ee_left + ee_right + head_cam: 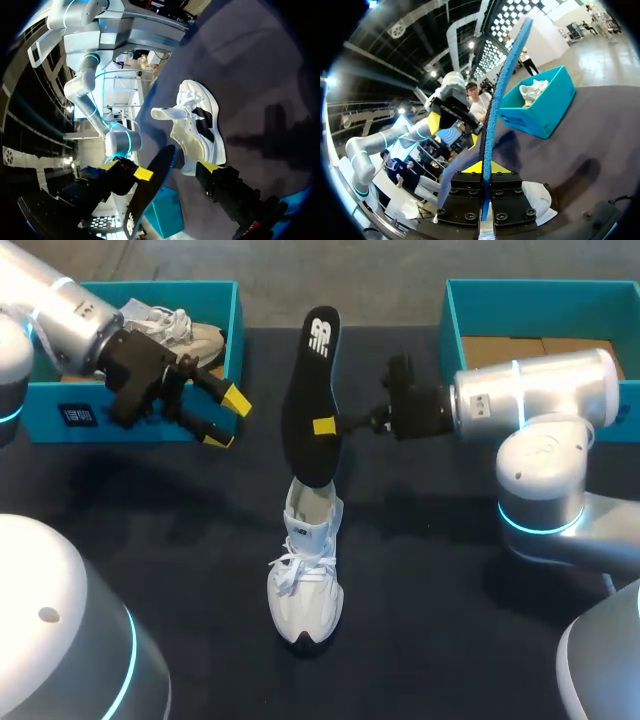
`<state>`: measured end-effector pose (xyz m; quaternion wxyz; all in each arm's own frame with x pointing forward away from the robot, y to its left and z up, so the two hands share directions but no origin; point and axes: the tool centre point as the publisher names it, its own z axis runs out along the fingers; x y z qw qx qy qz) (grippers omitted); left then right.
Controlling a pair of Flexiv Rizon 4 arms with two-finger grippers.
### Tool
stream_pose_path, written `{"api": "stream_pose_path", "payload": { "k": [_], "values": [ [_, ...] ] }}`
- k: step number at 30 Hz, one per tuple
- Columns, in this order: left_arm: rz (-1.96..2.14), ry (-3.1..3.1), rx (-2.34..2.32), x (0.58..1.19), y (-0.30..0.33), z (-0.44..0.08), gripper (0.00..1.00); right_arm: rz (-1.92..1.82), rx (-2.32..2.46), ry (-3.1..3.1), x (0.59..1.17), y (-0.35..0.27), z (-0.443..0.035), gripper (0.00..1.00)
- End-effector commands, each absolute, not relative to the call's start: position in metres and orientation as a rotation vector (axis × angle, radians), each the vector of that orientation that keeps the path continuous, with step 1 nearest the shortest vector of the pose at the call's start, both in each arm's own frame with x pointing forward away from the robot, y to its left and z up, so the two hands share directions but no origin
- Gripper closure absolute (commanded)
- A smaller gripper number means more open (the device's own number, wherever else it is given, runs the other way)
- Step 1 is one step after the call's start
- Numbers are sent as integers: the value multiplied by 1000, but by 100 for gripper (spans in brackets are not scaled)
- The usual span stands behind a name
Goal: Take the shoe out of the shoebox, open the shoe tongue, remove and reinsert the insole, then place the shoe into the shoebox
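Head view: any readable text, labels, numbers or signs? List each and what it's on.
On the insole: white logo print near its far end, a graphic mark, no readable words.
On the left shoebox: a dark label with white print on the front wall, too small to read.
On the shoe: no legible text.
No other text is readable.

Black insole point(308, 410), white logo. White shoe point(305, 575), black side panel. Teal left shoebox point(237, 320) and right shoebox point(450, 320). Black table point(420, 620).
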<state>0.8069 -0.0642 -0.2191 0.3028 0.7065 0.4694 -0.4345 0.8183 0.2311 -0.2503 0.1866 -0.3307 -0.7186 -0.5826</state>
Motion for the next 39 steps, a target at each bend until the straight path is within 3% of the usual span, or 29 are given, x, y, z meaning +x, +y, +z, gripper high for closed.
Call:
{"api": "stream_pose_path", "payload": {
  "k": [1,24,39],
  "values": [
    [-1163,1261,1860,808,-61,-231,0,-1665,-901,-2022,819,234,-258,100],
    [-1141,1369,1860,817,-59,-247,0,-1748,-881,-2005,819,231,-266,100],
    [-1126,1457,1876,826,-71,-287,0,-1744,-828,-2084,817,236,-274,100]
  ]
}}
